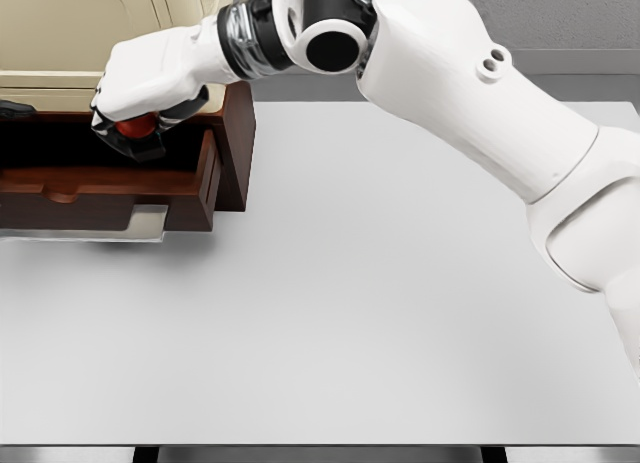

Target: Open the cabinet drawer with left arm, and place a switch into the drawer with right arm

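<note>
A brown wooden cabinet (236,143) with a cream top stands at the table's far left. Its drawer (110,198) is pulled out toward me. My right arm reaches across from the right, and my right hand (140,98) hovers over the open drawer. Its fingers are curled around a black switch with a red button (135,130), held just above the drawer's inside. The switch is partly hidden by the fingers. A small dark shape shows at the far left edge beside the cabinet; it is a fingertip of my left hand. The rest of my left arm is not visible.
The white table (360,313) stretches from the cabinet to the right and toward me. Its front edge runs along the bottom of the view. A grey wall lies behind.
</note>
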You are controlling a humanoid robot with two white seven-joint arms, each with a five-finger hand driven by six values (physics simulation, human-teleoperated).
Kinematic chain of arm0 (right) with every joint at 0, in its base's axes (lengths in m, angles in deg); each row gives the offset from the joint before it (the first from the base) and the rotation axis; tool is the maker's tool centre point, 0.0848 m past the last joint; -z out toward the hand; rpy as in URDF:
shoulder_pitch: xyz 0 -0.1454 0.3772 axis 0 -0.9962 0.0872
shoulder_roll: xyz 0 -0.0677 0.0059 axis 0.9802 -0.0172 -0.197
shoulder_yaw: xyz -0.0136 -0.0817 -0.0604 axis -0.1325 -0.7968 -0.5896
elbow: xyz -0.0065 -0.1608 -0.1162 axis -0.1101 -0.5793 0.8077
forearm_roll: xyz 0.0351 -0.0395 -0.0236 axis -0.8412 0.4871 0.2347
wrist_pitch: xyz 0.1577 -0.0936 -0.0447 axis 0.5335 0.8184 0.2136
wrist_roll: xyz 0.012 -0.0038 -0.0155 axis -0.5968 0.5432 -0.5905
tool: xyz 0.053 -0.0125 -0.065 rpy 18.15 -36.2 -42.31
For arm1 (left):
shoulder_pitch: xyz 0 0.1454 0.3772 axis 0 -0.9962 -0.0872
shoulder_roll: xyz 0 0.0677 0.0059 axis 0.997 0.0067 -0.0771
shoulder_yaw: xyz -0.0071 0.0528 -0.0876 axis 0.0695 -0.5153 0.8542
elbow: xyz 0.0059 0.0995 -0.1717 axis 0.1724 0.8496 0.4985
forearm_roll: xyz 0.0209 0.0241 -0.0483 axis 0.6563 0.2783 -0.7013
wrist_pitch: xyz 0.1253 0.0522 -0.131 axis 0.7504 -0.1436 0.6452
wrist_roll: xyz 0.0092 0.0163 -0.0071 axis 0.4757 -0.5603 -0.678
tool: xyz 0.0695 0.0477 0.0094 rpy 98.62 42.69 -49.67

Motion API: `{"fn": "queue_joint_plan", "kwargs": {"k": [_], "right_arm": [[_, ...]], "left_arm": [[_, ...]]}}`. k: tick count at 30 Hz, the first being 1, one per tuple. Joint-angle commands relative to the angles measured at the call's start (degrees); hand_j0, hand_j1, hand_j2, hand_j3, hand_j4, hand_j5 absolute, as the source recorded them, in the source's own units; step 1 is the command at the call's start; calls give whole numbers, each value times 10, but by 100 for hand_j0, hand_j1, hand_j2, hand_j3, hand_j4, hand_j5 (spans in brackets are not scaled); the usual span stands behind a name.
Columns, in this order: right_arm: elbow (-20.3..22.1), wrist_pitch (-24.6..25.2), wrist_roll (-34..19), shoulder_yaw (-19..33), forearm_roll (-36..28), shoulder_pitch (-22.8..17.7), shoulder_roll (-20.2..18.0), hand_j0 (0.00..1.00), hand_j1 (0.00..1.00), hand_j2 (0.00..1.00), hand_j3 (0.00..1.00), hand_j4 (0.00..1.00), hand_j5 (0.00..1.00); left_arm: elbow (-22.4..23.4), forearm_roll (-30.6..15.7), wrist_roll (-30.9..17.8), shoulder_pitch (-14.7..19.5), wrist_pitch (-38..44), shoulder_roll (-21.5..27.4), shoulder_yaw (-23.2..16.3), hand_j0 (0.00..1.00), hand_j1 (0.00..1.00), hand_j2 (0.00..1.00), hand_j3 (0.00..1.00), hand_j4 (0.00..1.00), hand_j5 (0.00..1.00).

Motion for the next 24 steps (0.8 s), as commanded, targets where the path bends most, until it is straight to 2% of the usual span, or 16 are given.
{"fn": "queue_joint_plan", "kwargs": {"k": [1,3,4,6,15,17,18,20,22,23,24], "right_arm": [[-23,2,0,-2,-2,0,12,47,47,47,47,47,47],[-25,2,0,-3,-2,0,18,47,47,47,47,47,47],[-31,2,0,-3,-1,0,18,57,57,57,57,57,57],[-32,2,0,-3,6,4,19,100,100,100,100,100,100],[-26,2,0,-1,6,5,19,100,100,100,100,100,100],[-3,2,0,-1,7,4,18,100,100,100,100,100,100],[30,2,0,0,6,1,-2,100,100,100,100,100,100],[158,2,0,11,0,-20,-90,100,100,100,100,100,100],[251,2,0,35,-1,-50,-206,100,100,100,100,100,100],[291,2,0,61,-1,-63,-275,100,100,100,100,100,100],[335,2,0,101,-1,-84,-329,100,100,100,100,100,100]], "left_arm": [[3,-5,0,0,2,1,1,100,100,100,100,100,100],[3,-5,0,0,2,1,1,100,100,100,100,100,100],[3,-5,0,0,2,1,1,100,100,100,100,100,100],[3,-5,0,0,2,1,1,100,100,100,100,100,100],[3,-5,0,0,2,1,1,100,100,100,100,100,100],[3,-4,0,0,2,1,1,100,100,100,100,100,100],[3,-5,0,0,2,1,1,100,100,100,100,100,100],[3,-4,0,0,2,1,1,100,100,100,100,100,100],[-2,-3,0,0,2,0,0,100,100,100,100,100,100],[-13,-1,0,0,2,-2,-1,100,100,100,100,100,100],[-22,1,0,0,2,-2,-2,100,100,100,100,100,100]]}}
